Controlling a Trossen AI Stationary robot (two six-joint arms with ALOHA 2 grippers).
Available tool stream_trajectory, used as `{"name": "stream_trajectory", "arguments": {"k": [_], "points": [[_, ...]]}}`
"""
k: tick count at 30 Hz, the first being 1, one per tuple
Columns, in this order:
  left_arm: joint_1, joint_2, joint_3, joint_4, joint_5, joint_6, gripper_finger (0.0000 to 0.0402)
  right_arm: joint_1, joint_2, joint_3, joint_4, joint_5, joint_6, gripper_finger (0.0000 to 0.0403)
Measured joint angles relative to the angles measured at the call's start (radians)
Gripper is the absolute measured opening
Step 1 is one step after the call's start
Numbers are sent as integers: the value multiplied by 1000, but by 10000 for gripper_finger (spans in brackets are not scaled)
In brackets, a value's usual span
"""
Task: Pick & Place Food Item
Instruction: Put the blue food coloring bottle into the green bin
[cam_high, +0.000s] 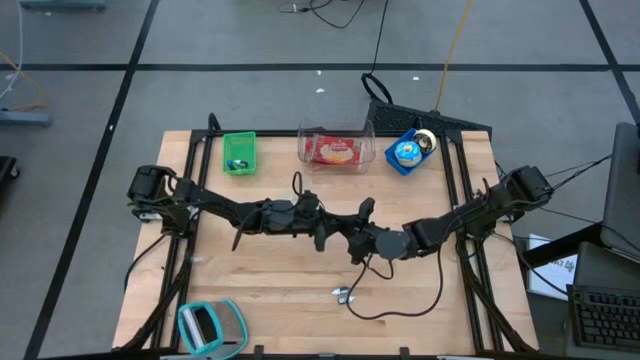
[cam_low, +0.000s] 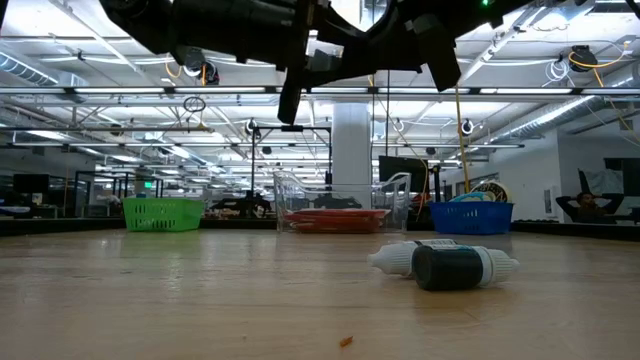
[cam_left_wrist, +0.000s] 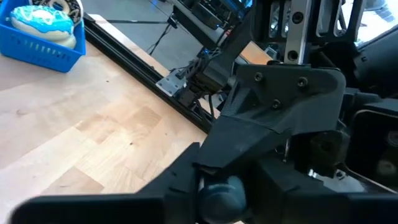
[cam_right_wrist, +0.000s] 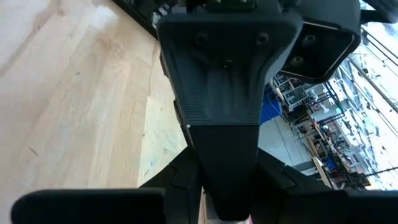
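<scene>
Teal holder (cam_high: 210, 326) sits at the near left corner of the surface (cam_high: 260, 280), partly cut off by the edge. Green basket (cam_high: 239, 152) is at the far left, with small bits inside that are too small to identify. Clear bin (cam_high: 336, 148) at far centre holds a red-packed food item (cam_high: 337, 151). Blue basket (cam_high: 406, 153) on the far right holds a blue-frosted donut (cam_left_wrist: 42, 20).

Left tool (cam_high: 322, 230) and right tool (cam_high: 357, 228) meet mid-surface, raised and almost touching. Each wrist view is blocked by the other arm, so I cannot tell the finger gap or any hold for either.

Two small white-and-dark bottle-like objects lie on their sides near front centre. There is open wood on both sides of them.
</scene>
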Motion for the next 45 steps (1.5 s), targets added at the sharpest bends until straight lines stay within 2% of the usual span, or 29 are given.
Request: {"name": "stream_trajectory", "arguments": {"k": [3, 7, 13, 17, 21, 25, 28, 32, 39, 42, 45], "points": [[-1, 0, 0, 6, 3, 4, 80, 2, -1, 0, -4, 1, 23, 97], [4, 1, -1, 15, -15, 8, 77, 14, -1, 0, 1, 28, 69, 156], [30, 1, 0, 14, -16, 43, 78, 100, -56, 0, 30, 240, 128, 246], [67, -39, -1, -38, 36, 109, 69, 157, -128, 1, -31, 285, 262, 275], [113, -136, -1, -193, -3, 211, 69, 196, -207, -22, -132, 285, 404, 282], [129, -236, -1, -368, -138, 306, 72, 205, -281, -116, -136, 286, 504, 277], [131, -302, -47, -395, -238, 373, 68, 201, -329, -190, -119, 287, 569, 271], [144, -391, -180, -348, -329, 387, 68, 185, -352, -287, 6, 288, 558, 268], [239, -544, -481, -169, -514, 291, 68, 126, -357, -393, 203, 280, 385, 267], [288, -587, -547, -173, -617, 241, 68, 65, -365, -405, 208, 229, 335, 267], [334, -592, -560, -197, -648, 199, 68, -21, -378, -412, 209, 135, 335, 267]]}}
